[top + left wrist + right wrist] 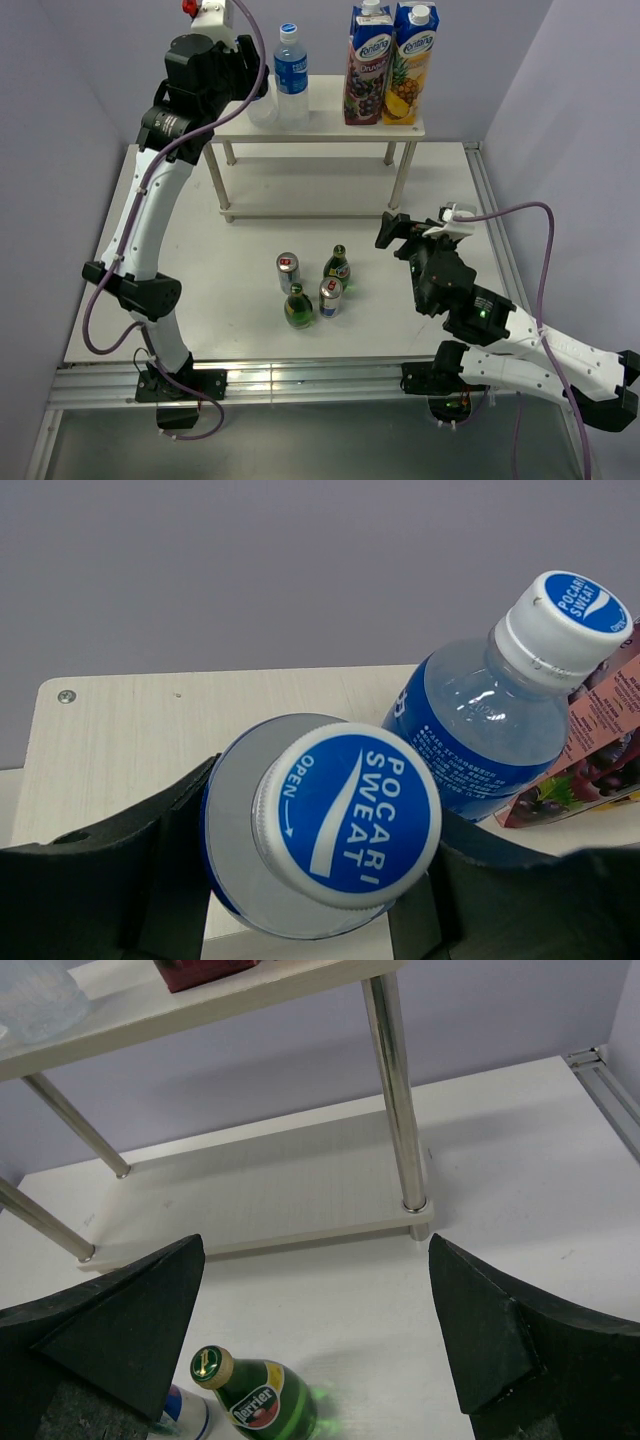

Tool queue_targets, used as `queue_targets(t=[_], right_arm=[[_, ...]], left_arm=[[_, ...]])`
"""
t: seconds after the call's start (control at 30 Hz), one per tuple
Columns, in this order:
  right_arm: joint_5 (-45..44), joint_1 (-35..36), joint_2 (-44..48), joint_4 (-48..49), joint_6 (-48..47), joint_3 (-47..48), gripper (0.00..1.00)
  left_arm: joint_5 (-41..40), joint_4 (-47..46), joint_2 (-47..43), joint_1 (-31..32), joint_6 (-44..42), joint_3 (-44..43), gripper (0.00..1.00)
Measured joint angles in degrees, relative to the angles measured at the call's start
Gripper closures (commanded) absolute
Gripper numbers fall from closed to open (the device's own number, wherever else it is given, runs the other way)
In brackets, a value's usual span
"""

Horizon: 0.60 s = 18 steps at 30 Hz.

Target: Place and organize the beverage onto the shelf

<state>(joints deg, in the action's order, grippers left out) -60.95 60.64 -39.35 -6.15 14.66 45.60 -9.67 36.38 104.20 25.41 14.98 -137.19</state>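
The shelf (330, 128) stands at the back of the table. On its top board are a Pocari Sweat bottle (291, 75), a purple juice carton (368, 65) and a yellow juice carton (410, 65). My left gripper (255, 98) is at the top board's left end, shut on a second Pocari Sweat bottle (330, 830), which stands just left of the first one (500, 710). My right gripper (398, 235) is open and empty, high over the table right of the loose drinks, facing the shelf's lower board (260, 1190).
On the table in front of the shelf stand two green Perrier bottles (337, 265) (299, 308) and two cans (288, 270) (330, 296). One Perrier bottle (250, 1400) shows by my right gripper's left finger. A shelf leg (395, 1090) stands ahead. Walls close in behind.
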Motion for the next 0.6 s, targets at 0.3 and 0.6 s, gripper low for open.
queue_targets(t=[0.3, 0.6], right_arm=[[1.9, -2.0, -0.8, 0.0, 1.0, 0.0, 0.00], [3.5, -3.4, -1.4, -0.1, 2.0, 0.0, 0.00]], left_arm=[[3.3, -2.4, 0.8, -1.1, 0.8, 0.0, 0.13], [4.5, -5.6, 0.8, -1.1, 0.9, -0.7, 0.10]])
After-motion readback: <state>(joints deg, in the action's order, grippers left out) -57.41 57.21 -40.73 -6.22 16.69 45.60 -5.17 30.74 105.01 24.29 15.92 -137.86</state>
